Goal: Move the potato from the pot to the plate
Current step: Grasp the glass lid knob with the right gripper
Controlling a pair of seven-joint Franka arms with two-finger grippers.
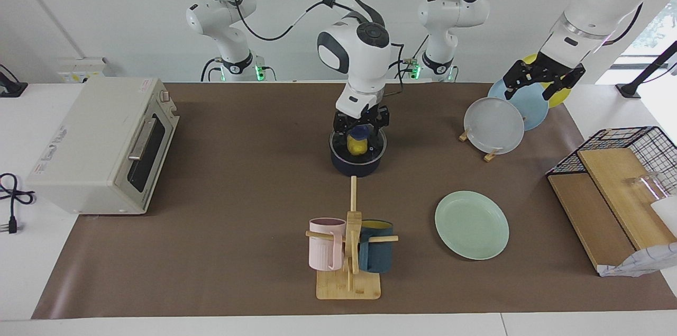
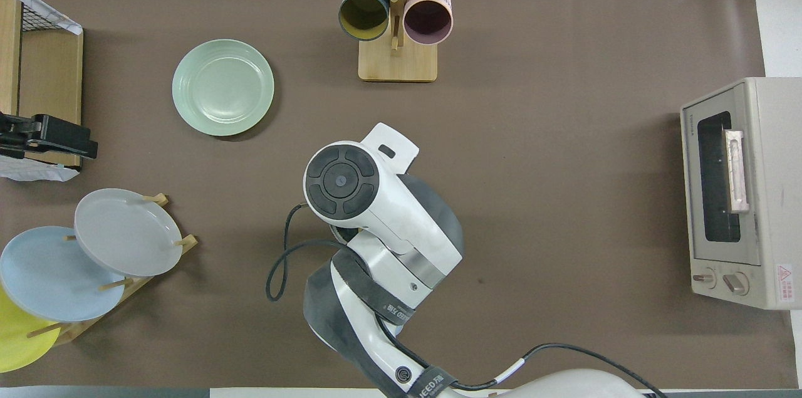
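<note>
The dark navy pot (image 1: 357, 164) stands mid-table, nearer to the robots than the mug rack. The yellow potato (image 1: 357, 146) stands on end inside its rim. My right gripper (image 1: 358, 137) hangs open over the pot and the potato. In the overhead view the right arm (image 2: 369, 210) hides the pot and the potato. The mint-green plate (image 1: 472, 225) lies flat and bare toward the left arm's end, and also shows in the overhead view (image 2: 223, 86). My left gripper (image 1: 545, 81) waits open over the plate rack.
A wooden rack holds a grey-white plate (image 1: 494, 125), a light blue plate (image 1: 531, 106) and a yellow one. A mug rack (image 1: 349, 251) holds pink and teal mugs. A toaster oven (image 1: 100, 145) stands at the right arm's end, a wire basket (image 1: 629, 161) with boards at the left arm's end.
</note>
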